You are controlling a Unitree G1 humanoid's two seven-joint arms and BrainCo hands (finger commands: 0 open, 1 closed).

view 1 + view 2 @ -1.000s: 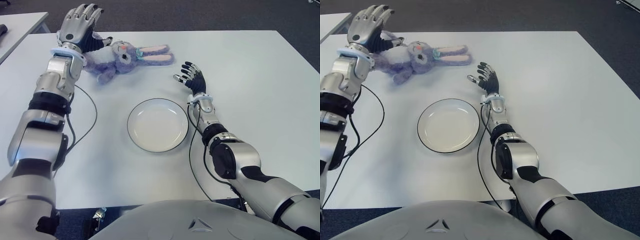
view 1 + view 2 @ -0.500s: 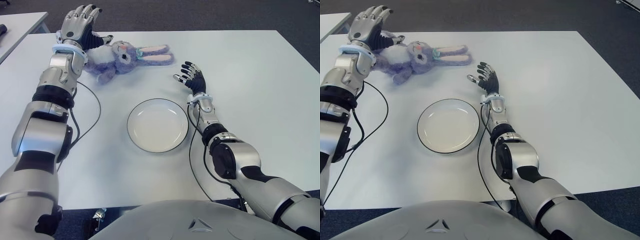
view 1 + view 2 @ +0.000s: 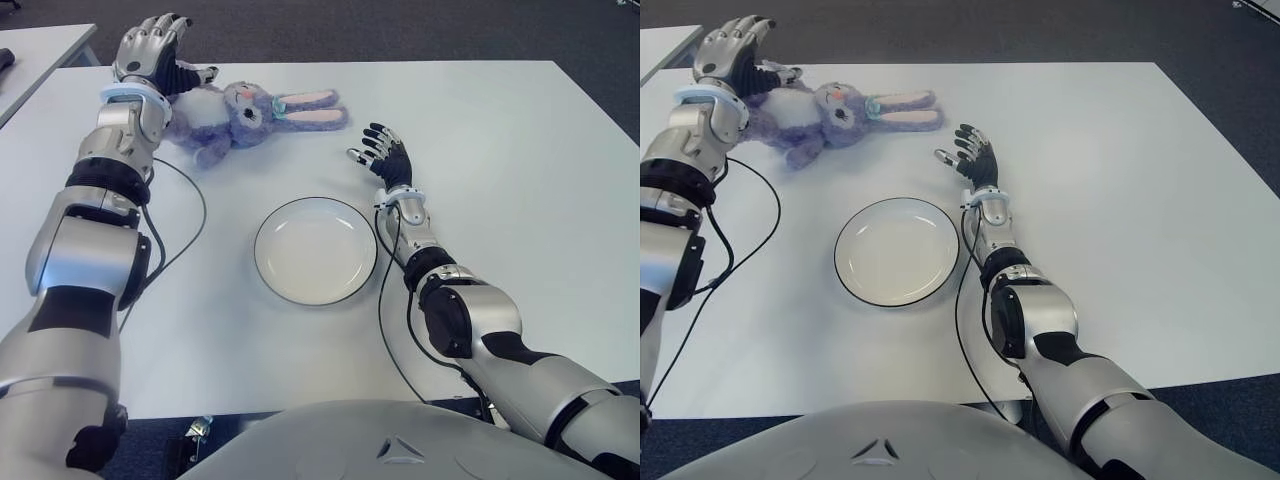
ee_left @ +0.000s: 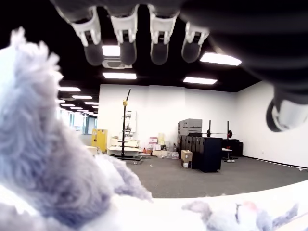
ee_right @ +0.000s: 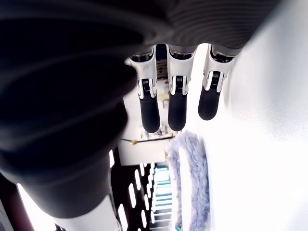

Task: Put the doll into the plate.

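Observation:
A purple plush bunny doll (image 3: 235,117) with pink ears lies on its side at the far left of the white table (image 3: 500,150). My left hand (image 3: 152,55) is open, just above and behind the doll's body, fingers spread and holding nothing. In the left wrist view the doll's fur (image 4: 43,163) fills the lower part under the fingertips (image 4: 125,41). A white plate (image 3: 315,249) with a dark rim sits empty near the table's middle. My right hand (image 3: 383,155) shows open, right of the plate and below the doll's ears.
Black cables (image 3: 190,225) run from both arms across the table beside the plate. Another table's corner (image 3: 40,50) stands at the far left. Dark carpet lies beyond the far edge.
My left hand has shifted slightly farther back and left over the doll's body. The doll, plate and right hand have not moved.

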